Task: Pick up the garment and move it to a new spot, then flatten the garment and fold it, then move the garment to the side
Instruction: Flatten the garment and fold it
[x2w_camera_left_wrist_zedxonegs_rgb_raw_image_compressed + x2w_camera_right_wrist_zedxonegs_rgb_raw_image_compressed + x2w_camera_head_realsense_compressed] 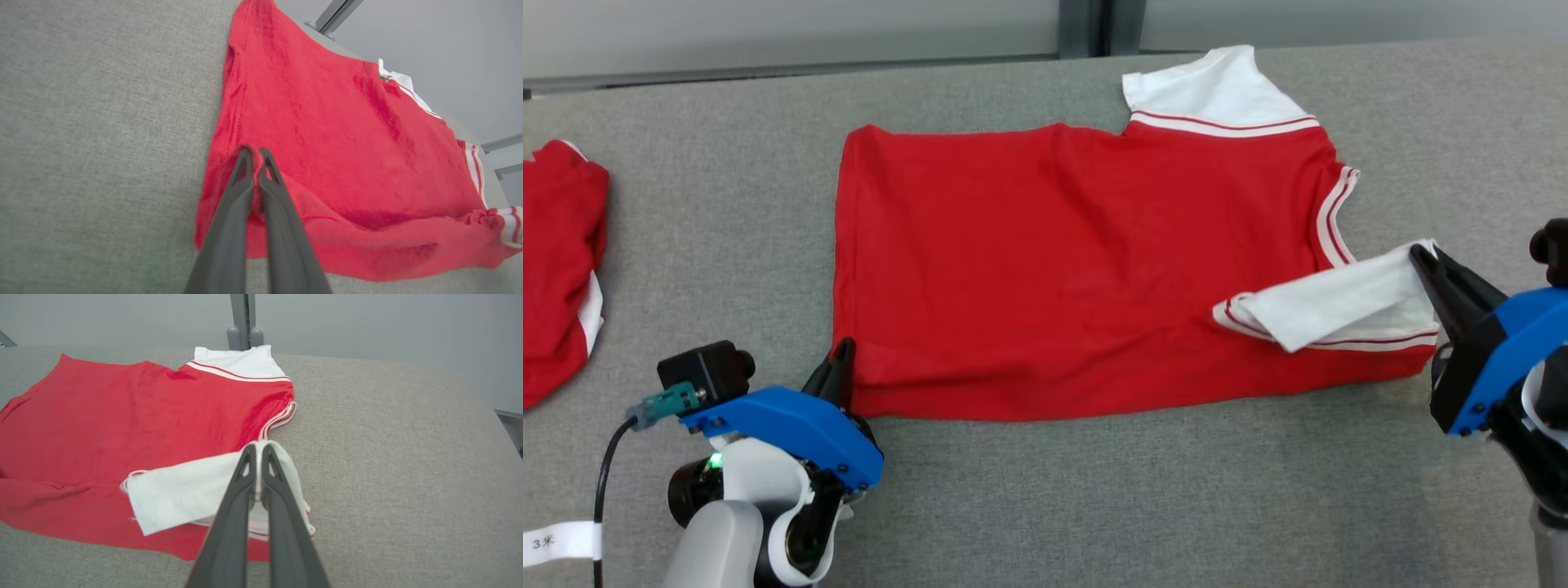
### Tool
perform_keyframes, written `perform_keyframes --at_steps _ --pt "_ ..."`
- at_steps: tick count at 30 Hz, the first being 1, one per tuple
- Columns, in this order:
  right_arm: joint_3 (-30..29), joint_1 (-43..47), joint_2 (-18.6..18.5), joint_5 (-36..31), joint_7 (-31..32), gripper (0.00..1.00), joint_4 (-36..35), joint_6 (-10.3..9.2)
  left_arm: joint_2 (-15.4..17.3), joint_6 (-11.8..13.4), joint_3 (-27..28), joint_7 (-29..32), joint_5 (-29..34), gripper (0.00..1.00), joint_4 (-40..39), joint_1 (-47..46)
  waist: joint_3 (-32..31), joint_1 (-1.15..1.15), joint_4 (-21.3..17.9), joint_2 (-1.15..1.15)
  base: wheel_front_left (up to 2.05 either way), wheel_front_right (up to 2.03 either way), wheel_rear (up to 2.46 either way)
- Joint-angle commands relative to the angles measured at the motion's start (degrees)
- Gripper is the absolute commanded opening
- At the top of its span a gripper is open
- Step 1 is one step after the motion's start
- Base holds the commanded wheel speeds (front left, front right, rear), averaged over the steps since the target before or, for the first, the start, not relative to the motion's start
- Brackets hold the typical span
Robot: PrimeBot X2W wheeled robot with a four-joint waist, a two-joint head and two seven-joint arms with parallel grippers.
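**Left hand [844, 349] and right hand [1421, 255] gripping the red T-shirt [1078, 261]**

Left hand is pinching the near hem corner, fingers pressed together; right hand is pinching the white near sleeve [1339, 314], which is lying folded over the body. The shirt is lying spread across the middle of the grey worktop [1094, 506], well apart from another red garment [556, 261] at the left. Likely trouble: uneven pulling wrinkling the far side, or the thin sleeve pinch slipping free.
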Motion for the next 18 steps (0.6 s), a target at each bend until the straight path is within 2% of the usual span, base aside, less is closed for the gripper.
perform_keyframes --at_steps 1,6,7,8,9,10,18 --pt "0.6 -2.2 -1.2 0.5 -0.9 0.00 1.5 0.01 -0.1 0.4 0.1 -0.7 0.4 0.00 1.2 -1.8 1.1 -0.01 0.6 0.00 0.00 0.00 0.00" --pt "2.3 -6.0 -3.0 0.9 -3.9 0.00 6.2 0.01 0.0 0.6 0.2 -2.0 1.3 0.00 4.0 -4.2 2.5 -0.01 1.1 0.00 0.00 0.00 0.00" --pt "2.8 -6.7 -3.3 1.0 -4.8 0.15 7.0 0.01 -0.2 0.4 0.1 -2.1 1.1 0.00 4.4 -4.4 2.7 -0.01 1.1 0.00 0.00 0.00 0.00" --pt "3.1 -7.1 -3.5 1.1 -5.5 0.75 7.8 0.01 -0.3 0.2 0.0 -2.1 1.0 0.00 4.7 -4.6 2.8 -0.01 1.3 0.00 0.00 0.00 0.00" --pt "3.4 -7.7 -3.5 1.4 -6.5 1.00 8.5 0.01 -0.3 0.0 0.0 -2.2 0.8 0.63 5.0 -4.8 2.8 -0.01 1.3 0.00 0.00 0.00 0.00" --pt "3.8 -8.3 -3.5 1.9 -7.7 1.00 9.0 0.01 -0.4 -0.1 0.0 -2.5 0.7 1.00 5.2 -5.0 2.8 -0.01 1.5 0.00 0.00 0.00 0.00" --pt "4.3 -7.8 -4.3 3.1 -16.7 1.00 12.0 0.01 -0.4 -1.6 0.4 -7.3 1.1 1.00 4.7 -2.1 0.1 -0.01 2.1 0.00 0.00 0.00 0.00"
